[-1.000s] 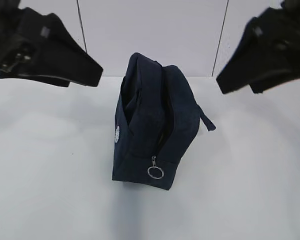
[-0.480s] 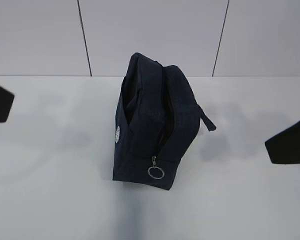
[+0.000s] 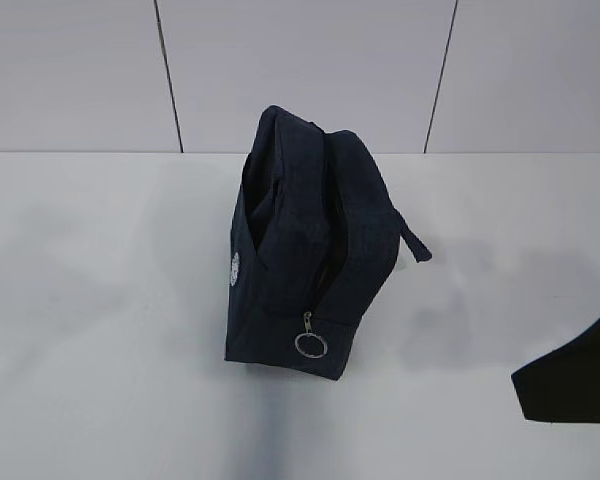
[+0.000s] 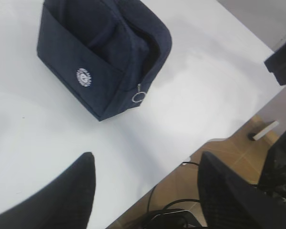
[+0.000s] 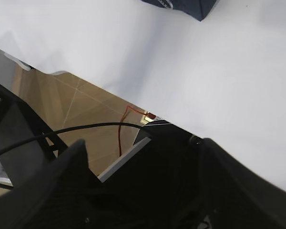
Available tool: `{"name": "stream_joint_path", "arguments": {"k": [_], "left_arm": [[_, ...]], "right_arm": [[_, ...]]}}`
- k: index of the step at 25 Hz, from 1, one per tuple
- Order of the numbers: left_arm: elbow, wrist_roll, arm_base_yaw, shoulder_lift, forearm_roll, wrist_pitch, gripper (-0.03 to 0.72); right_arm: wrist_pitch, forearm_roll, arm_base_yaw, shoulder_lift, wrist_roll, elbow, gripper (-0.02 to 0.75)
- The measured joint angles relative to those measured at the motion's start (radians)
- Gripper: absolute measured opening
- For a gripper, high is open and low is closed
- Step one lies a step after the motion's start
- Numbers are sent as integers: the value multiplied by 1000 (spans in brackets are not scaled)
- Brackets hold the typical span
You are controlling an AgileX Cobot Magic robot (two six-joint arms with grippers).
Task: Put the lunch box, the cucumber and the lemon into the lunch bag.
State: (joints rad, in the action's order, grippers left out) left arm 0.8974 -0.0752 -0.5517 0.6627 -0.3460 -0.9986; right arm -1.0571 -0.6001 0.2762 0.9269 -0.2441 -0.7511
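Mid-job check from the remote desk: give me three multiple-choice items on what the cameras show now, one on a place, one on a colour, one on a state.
1. Where does the lunch bag stand?
A. mid-table
B. on the floor
C. hanging from an arm

2. What colour is the bag?
A. red
B. dark navy
C. yellow

3. How do the left gripper jaws stand?
A. shut on the bag
B. apart, holding nothing
C. shut on a lemon

Answers:
1 A, it rests on the white table in the exterior view.
2 B, the fabric is navy in every view.
3 B, the left wrist view shows a bare gap between them.
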Motion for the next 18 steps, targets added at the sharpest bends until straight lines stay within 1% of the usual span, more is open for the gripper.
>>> {"name": "stream_joint_path", "arguments": {"k": [4, 6, 12, 16, 18], "left_arm": [[-2, 8, 0, 0, 59, -2, 473], [-4, 8, 0, 0, 70, 4, 469], [-4, 8, 0, 0, 74, 16, 465], [-4, 8, 0, 0, 76, 16, 465], [-4, 11, 0, 0, 76, 16, 465]], "right_arm": [[56, -36, 0, -78, -30, 66, 559], [92, -40, 0, -133, -45, 105, 559], [184, -37, 0, -221, -63, 145, 559], [234, -85, 0, -221, -76, 147, 559], [238, -111, 0, -215, -149, 153, 552]]}}
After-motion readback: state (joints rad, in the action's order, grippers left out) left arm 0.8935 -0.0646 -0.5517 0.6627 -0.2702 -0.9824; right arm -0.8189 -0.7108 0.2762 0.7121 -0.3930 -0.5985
